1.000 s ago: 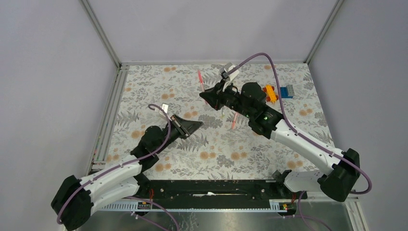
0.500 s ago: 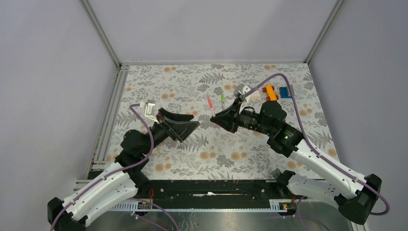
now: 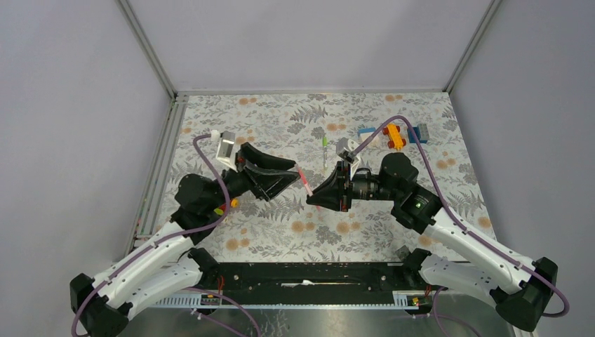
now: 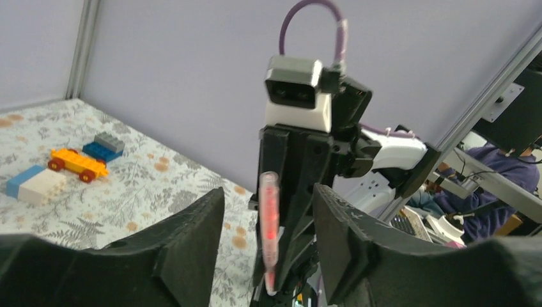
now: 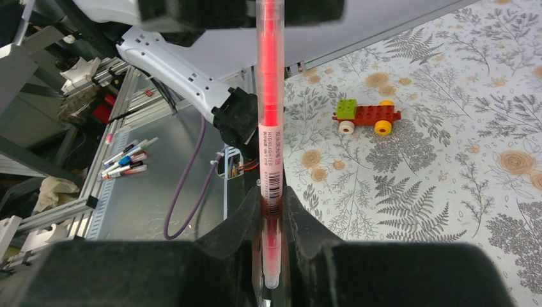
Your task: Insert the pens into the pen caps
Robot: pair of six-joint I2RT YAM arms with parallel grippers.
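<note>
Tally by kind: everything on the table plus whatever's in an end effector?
Pink pens: 2, one held by right end effector, one on the table
Green pen or cap: 1
Toy cars: 2, orange car, red car
Loose bricks: 2, white-blue brick, blue-grey brick
Total: 7

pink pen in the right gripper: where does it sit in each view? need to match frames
Top external: pink pen slanted at centre, between left gripper and right gripper.
Left wrist: pen upright, lower centre, in the open left gripper's gap.
Right wrist: pen vertical at centre, clamped at the bottom.
Shared landmark: floral table cover.
</note>
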